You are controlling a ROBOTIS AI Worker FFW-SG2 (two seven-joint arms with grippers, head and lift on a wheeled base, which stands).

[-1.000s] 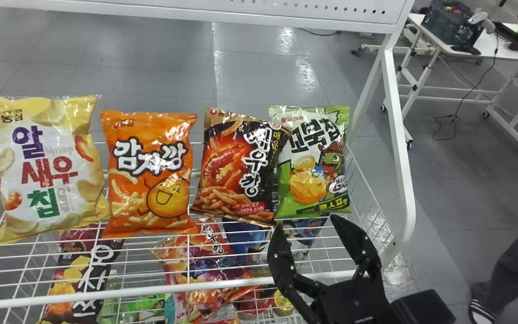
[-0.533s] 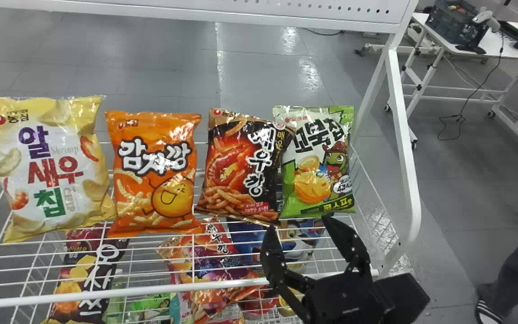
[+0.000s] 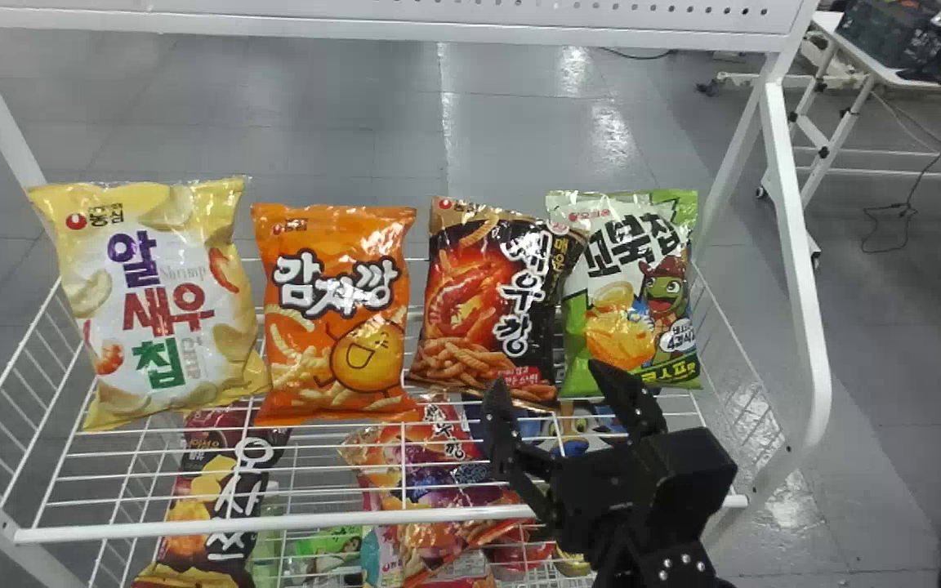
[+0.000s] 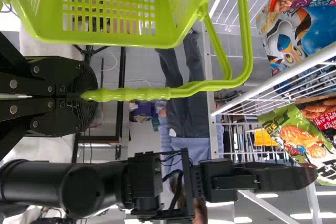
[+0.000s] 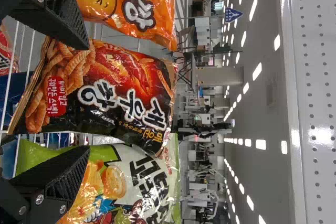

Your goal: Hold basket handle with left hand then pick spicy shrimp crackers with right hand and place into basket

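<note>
At the shelf's front edge (image 3: 274, 525), for the pick, my gaping, empty right pincer (image 3: 546, 378) must straddle the spicy shrimp crackers (image 3: 479, 298); my left pincer (image 4: 86, 96) clamps the basket handle (image 4: 144, 94).

The head view looks forward and down, giving you the wire shelf (image 3: 274, 527) from above at middle range. Your left wrist view looks past the nearby basket handle (image 4: 142, 94) toward the right arm (image 4: 94, 186). Your right wrist view faces the spicy shrimp crackers (image 5: 113, 90) at close range. All three views give you the green chip bag (image 3: 622, 314).
</note>
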